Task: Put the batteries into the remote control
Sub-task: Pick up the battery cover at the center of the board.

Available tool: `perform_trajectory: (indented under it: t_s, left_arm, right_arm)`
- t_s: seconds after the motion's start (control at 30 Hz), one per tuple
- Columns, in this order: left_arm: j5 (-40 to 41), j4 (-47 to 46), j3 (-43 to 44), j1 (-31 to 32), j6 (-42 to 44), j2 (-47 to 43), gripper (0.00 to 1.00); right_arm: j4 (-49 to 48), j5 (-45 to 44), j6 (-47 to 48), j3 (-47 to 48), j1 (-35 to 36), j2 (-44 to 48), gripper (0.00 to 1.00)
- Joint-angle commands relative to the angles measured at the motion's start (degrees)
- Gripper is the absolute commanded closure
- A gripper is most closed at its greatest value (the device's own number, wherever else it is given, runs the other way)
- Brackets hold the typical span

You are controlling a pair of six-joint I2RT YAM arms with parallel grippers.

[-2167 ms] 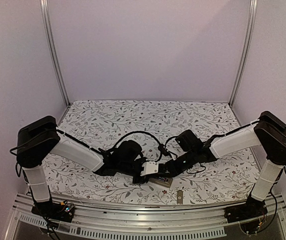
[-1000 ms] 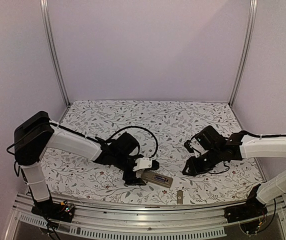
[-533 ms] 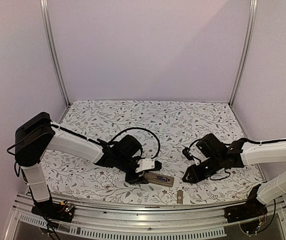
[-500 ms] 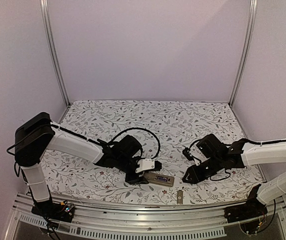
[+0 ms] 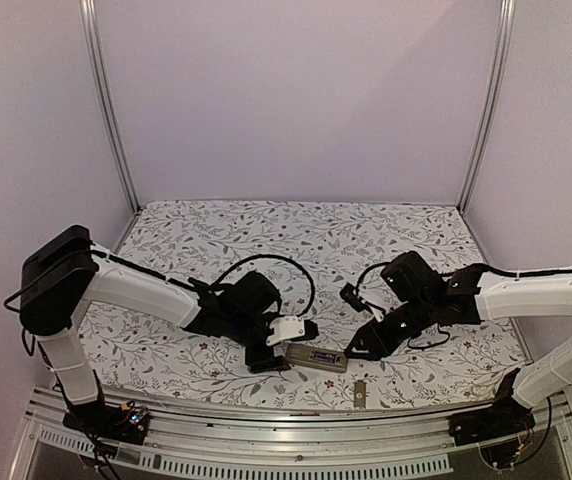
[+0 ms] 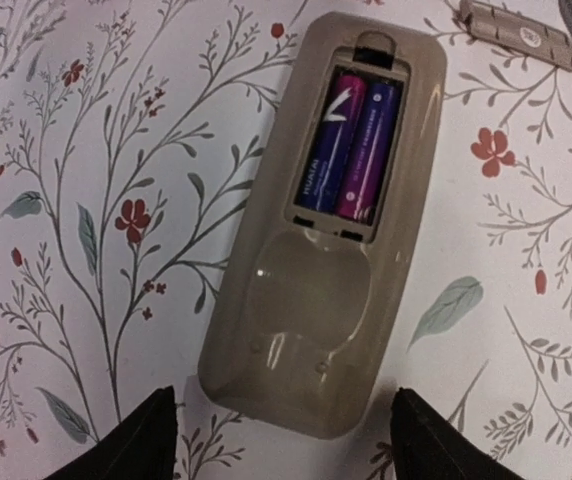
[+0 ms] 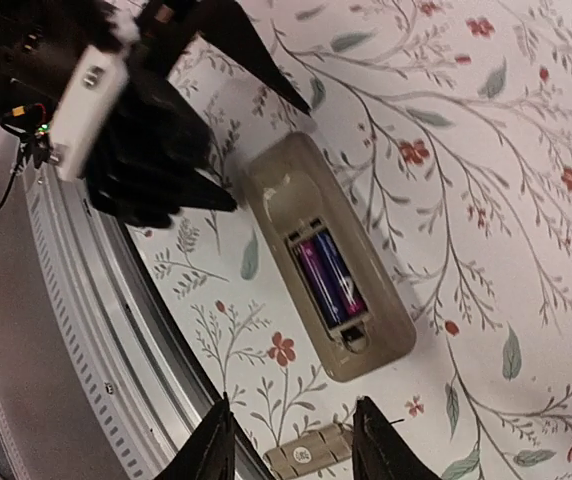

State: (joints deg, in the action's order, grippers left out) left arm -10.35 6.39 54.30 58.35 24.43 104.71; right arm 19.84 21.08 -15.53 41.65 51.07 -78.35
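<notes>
Starting with the batteries (image 6: 351, 150): two glossy cells, one magenta-purple, one violet, seated side by side in the open bay of the remote control (image 6: 306, 300). Lying back-up on the floral table (image 6: 56, 200), near its front edge, between the two arms; grey-beige shell, smooth scoop below the bay. Face with screen and buttons turned down, hidden. Print on the cells too small to read, and from the overhead camera the cells too tiny to pick out.

Small grey cover piece (image 7: 306, 455) lying apart from the remote, closer to the front rail, cut off at the edge of the left wrist view.

Left pincer (image 6: 286, 445) spread wide, straddling the remote's rounded end, dark fingertips just beside each corner, gripping nothing; contact impossible to tell, fingers cropped by the frame's bottom edge. Left arm stretched low across the table.

Right pincer (image 7: 291, 440) part open, empty, hovering beyond the remote's bay end, near the cover; only two dark tips showing. Right arm reaching in low from the right.
</notes>
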Motion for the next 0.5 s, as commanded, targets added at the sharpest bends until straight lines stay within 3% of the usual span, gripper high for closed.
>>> perform_trajectory:
  t_s: [0.0,0.13,0.27,0.47]
  left_arm:
    - [1.87,3.38,-2.18,0.14,-1.62,-6.15,0.24]
    - [1.54,2.59,-3.85,-0.43,-3.06,-11.95,0.23]
    - [4.31,0.60,-6.52,-1.38,-4.68,-17.86,0.23]
    - [8.52,-4.16,-8.56,-3.13,-4.88,-24.36,0.18]
  right_arm:
    - [3.22,2.34,18.74,10.57,1.58,-0.15,0.61]
    - [10.13,1.34,36.52,12.91,1.58,0.42,0.61]
    - [15.36,2.73,52.13,9.22,1.58,0.23,0.62]
    - [13.19,-0.65,55.55,5.34,1.71,-4.52,0.64]
